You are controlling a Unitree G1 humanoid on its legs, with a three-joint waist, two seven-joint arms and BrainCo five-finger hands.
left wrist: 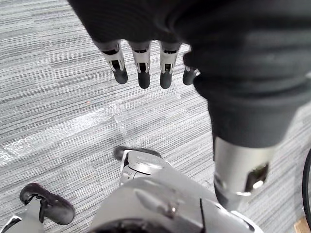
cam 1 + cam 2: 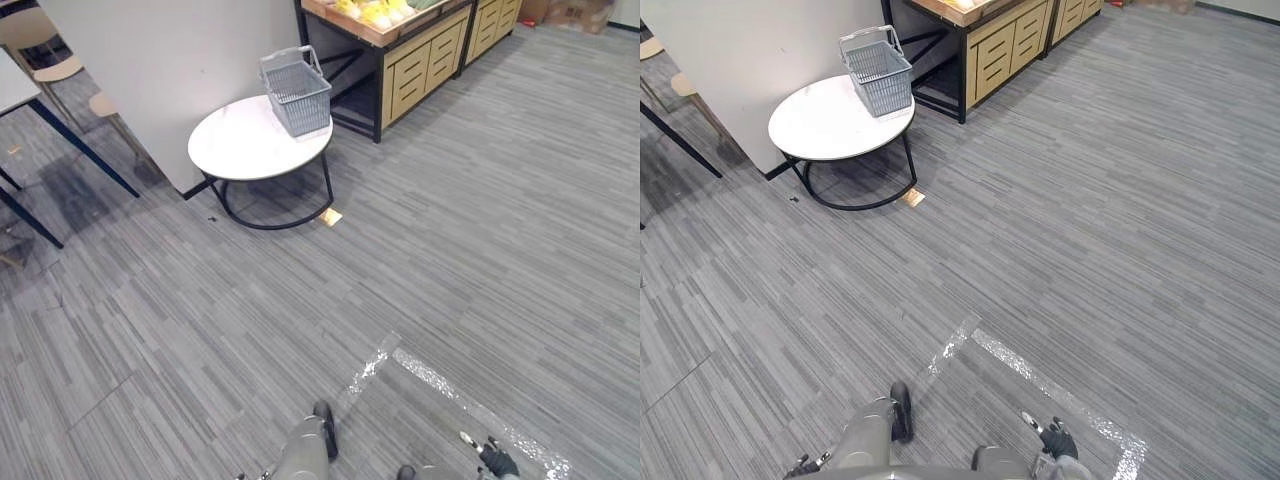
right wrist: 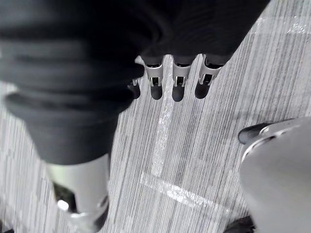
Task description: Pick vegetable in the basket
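Basket [image 2: 297, 92]: one, on the table [image 2: 240, 150], at its far edge.
Hands: two; your left hand [image 1: 141, 68] and right hand [image 3: 177, 80] are straight-fingered and empty.

You're looking at a shop, a grocery corner: a grey shopping basket [image 2: 297, 93] stands on a round white surface [image 2: 235, 150], near a wooden display stand [image 2: 415, 65] carrying yellow produce [image 2: 372, 12], on grey carpet [image 2: 480, 230].

You had a basket [image 2: 297, 92] of matt grey plastic lattice. The table [image 2: 240, 148] showed a smooth white top over thin black metal legs. The floor [image 2: 480, 230] was matt, ribbed grey carpet, with a strip of glossy clear tape [image 2: 440, 385] on it. The stand [image 2: 415, 70] had pale wood drawer fronts. The left hand [image 1: 141, 60] and right hand [image 3: 178, 77] showed silvery metal fingers with dull dark tips.
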